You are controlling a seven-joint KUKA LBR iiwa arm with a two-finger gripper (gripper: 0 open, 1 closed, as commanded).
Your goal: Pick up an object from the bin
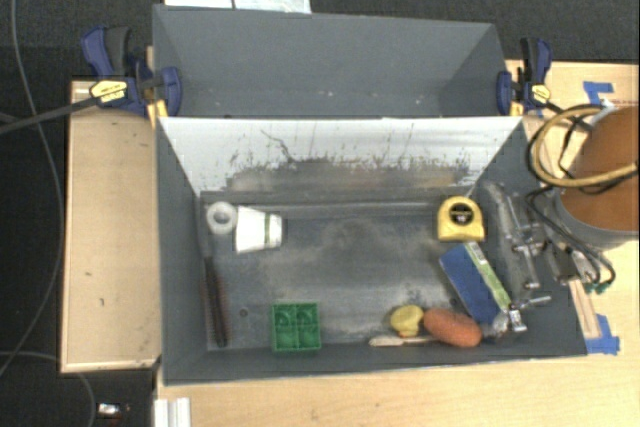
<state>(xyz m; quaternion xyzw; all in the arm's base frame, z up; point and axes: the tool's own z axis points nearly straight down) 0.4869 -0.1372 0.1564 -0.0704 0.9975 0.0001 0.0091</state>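
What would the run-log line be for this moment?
gripper: right side of bin | nearest: blue flat thing, orange oval thing | pick: not yet done

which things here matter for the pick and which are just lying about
In play: gripper, grey bin, blue flat pack beside the gripper.
Lying about: yellow tape measure, orange oval, yellow lump, green block, white cup, dark stick.

Scuffed matt grey metal bin [330, 160] (scratched), glossy green plastic block [296, 327].
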